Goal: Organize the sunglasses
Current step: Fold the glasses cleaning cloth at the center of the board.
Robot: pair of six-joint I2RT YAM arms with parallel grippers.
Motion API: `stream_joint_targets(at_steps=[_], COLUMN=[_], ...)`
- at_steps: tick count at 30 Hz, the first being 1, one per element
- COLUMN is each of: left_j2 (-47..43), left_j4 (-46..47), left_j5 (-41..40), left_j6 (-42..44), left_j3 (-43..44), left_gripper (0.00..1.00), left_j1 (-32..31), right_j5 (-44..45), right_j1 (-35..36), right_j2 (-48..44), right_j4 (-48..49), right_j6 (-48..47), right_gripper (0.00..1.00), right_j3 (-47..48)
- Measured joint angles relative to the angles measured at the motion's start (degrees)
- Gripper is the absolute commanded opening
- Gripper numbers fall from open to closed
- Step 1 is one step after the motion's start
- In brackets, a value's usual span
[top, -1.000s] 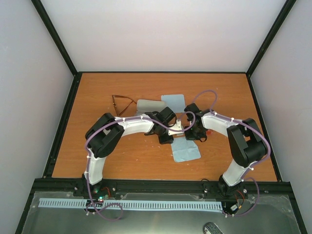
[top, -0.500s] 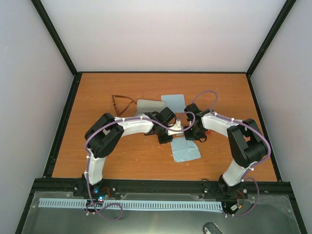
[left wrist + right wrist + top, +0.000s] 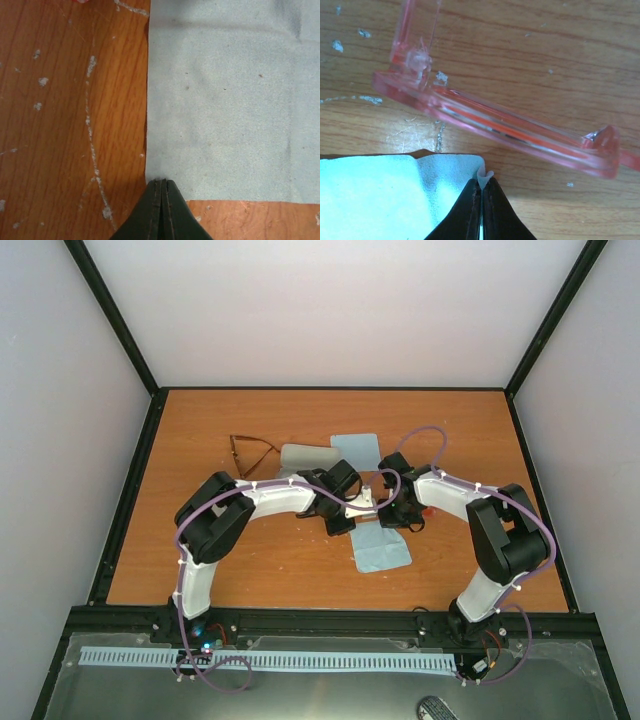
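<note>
Cloth (image 3: 382, 554) mid-counter (image 3: 250, 565), right hand (image 3: 481, 186) closed, pinching its corner, left hand (image 3: 161, 184) closed at a corner, grip unclear, red sunglasses (image 3: 510, 131) just beyond cloth, brown sunglasses (image 3: 252, 448) far-left of it

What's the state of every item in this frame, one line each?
Left end effector: shut at a corner of the near cloth.
Right end effector: shut, pinching the near cloth's corner.
Red-orange sunglasses: lying on table, unheld.
Brown sunglasses: lying on table, untouched.
Grey case: on table, untouched.
Far cloth: spread flat.
</note>
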Motion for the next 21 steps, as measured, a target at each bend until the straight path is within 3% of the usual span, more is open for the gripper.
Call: stream_joint_targets(at_steps=[10, 15, 21], left_j2=[-1.2, -1.51, -1.46], left_j4=[-2.93, -4.63, -6.56], left_j5=[0.57, 0.46, 3.61], left_j6=[0.26, 0.15, -0.79], left_j3=[-0.07, 0.59, 1.36], left_gripper=[0.01, 0.32, 0.44], left_j1=[3.04, 5.66, 5.03], right_j5=[0.2, 0.24, 0.94], right_j1=[0.0, 0.0, -0.02], right_j2=[-0.02, -0.02, -0.02], right_j4=[-0.11, -0.04, -0.28], right_j6=[0.11, 0.11, 0.33], right_gripper=[0.03, 0.03, 0.03], right_j3=[0.33, 1.07, 1.07])
